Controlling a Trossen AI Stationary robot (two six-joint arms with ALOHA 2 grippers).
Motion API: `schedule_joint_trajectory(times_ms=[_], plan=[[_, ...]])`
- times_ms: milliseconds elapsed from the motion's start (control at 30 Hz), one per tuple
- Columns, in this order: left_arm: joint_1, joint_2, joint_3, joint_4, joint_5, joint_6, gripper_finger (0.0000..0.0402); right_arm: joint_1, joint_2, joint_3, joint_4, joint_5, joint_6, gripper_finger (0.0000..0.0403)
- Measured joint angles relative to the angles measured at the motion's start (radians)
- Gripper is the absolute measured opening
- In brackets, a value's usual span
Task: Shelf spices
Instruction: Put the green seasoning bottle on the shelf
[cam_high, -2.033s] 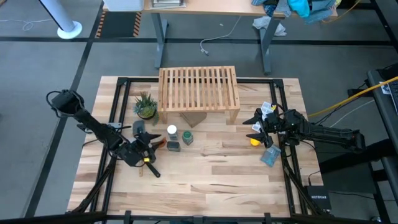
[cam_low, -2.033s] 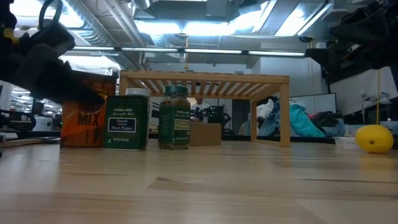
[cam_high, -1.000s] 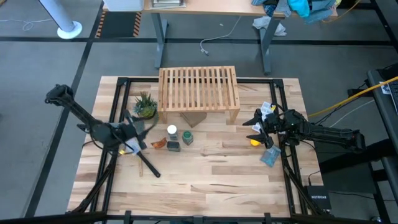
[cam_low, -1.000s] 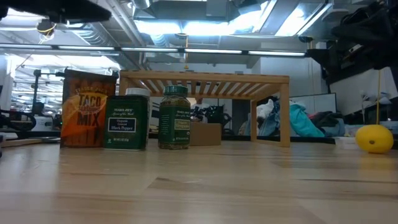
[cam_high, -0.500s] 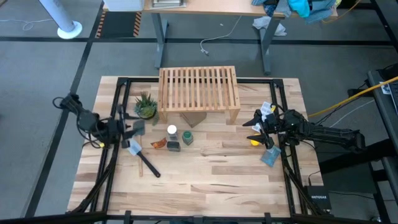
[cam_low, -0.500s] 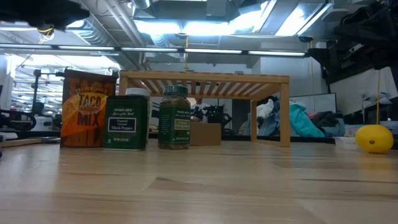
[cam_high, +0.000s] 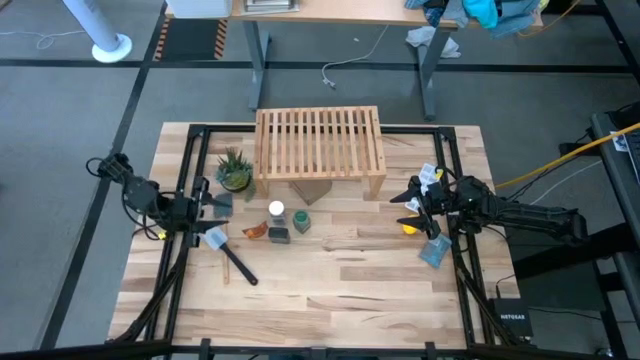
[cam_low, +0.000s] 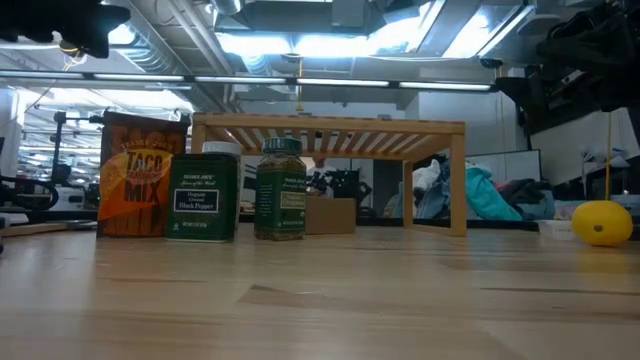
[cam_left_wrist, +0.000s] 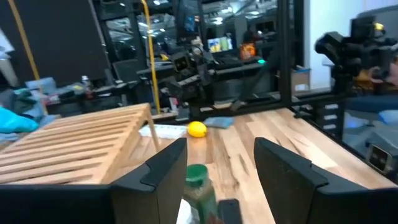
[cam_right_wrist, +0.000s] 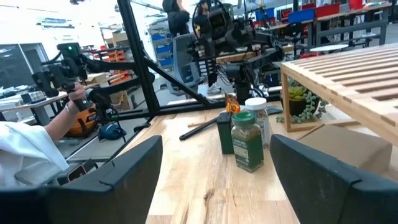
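Left tool (cam_high: 212, 212), released with fingers spread and gripping nothing, hovers near the surface's (cam_high: 330, 290) left edge, beside the potted plant (cam_high: 234, 169). Right tool (cam_high: 411, 206), also spread open, waits near the right edge by a yellow lemon (cam_low: 601, 222). Four spices (cam_high: 278, 224) cluster left of centre, apart from the shelf (cam_high: 320, 141) at the far edge.

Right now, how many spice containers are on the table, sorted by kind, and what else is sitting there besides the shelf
Jars: 2, the green-lidded jar and the white-capped jar
Tins: 1, the dark tin
Orange taco mix containers: 1
Potted plants: 1
Lemons: 1
Cardboard boxes under the shelf: 1
Total spice containers: 4
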Motion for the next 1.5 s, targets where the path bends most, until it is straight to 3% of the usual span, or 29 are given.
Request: schedule_joint_trajectory(times_ms=[167,467,633,900,1100,1500], plan=[[0.079,0.0,-0.016,0.077,0.023,0.015,0.018,0.0,0.0,0.0,-0.001,0.0,-0.027,0.0303],[0.314,0.0,-0.221,0.327,0.173,0.027,0.018,0.001,0.006,0.0,0.028,-0.02,-0.047,0.0303],[0.469,0.008,-0.225,0.319,0.277,-0.032,0.018,0.033,0.076,0.0,0.114,-0.024,-0.055,0.0303],[0.644,0.01,-0.225,0.322,0.46,-0.036,0.018,0.223,0.358,0.0,0.459,0.113,-0.172,0.0303],[0.703,0.01,-0.225,0.244,0.471,-0.047,0.018,0.303,0.608,0.044,0.669,0.313,-0.249,0.0303],[0.72,0.011,-0.226,0.198,0.525,-0.052,0.018,0.308,1.081,0.35,0.679,0.306,-0.261,0.0303]])
